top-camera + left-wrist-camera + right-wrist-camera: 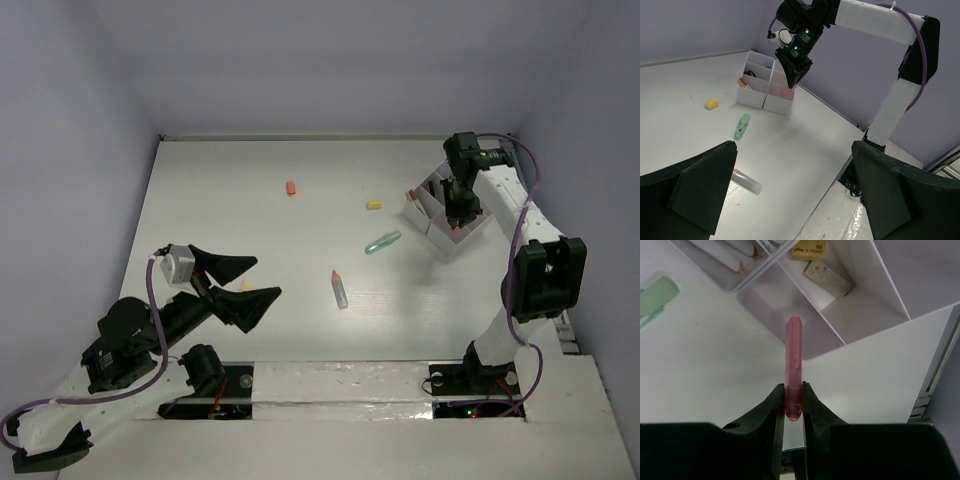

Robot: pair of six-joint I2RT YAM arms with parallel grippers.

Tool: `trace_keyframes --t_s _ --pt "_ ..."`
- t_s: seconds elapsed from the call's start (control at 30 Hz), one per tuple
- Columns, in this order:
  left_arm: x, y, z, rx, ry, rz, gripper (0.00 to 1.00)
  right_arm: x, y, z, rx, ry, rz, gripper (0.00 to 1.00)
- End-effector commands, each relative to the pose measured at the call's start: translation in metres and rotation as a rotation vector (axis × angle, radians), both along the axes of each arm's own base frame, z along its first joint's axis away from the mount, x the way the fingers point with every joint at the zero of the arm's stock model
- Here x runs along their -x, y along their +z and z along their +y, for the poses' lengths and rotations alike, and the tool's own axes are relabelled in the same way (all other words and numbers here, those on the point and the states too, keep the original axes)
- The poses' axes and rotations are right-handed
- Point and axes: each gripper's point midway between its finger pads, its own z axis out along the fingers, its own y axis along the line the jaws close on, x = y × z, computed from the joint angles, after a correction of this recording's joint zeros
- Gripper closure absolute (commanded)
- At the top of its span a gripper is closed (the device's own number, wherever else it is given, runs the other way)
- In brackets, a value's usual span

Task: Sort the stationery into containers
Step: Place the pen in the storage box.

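- Stationery lies loose on the desk: an orange-capped grey tube (340, 289) near the middle, a green clip (382, 242) just beyond it.
- Left hand (265, 277), toward the near left corner, gapes wide and holds nothing.
- Right hand (793, 390), toward the far right corner, pinches a pink stick (793, 352) by one end, jaws narrowed onto it.
- Stick's long axis runs roughly level from the hand, its tip over an empty corner compartment of the white tray (890, 287). A plain release looks the likely next step.
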Motion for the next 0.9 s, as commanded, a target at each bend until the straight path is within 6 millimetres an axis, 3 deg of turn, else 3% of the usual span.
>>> trace_keyframes --t_s 0.0,0.53,0.73,0.83,0.87 --pt "-0.001 0.007 -0.006 0.011 -0.012 -0.024 0.01 -0.024 0.011 -0.005 0.023 -0.013 -0.081 1.0" --pt "-0.008 -0.001 -0.013 -0.027 0.002 -0.006 0.01 -0.037 -0.009 0.0 0.009 0.002 -0.063 1.0" --pt "-0.012 -0.004 -0.013 -0.035 0.017 0.0 0.01 -0.04 -0.007 0.002 -0.004 0.006 -0.077 1.0" --pt "-0.013 -0.005 -0.014 -0.041 0.017 0.004 0.01 -0.041 -0.005 0.004 -0.012 0.007 -0.084 0.92" --pt "-0.013 -0.006 -0.015 -0.045 0.017 0.006 0.01 -0.041 -0.006 0.004 -0.015 0.006 -0.084 0.85"
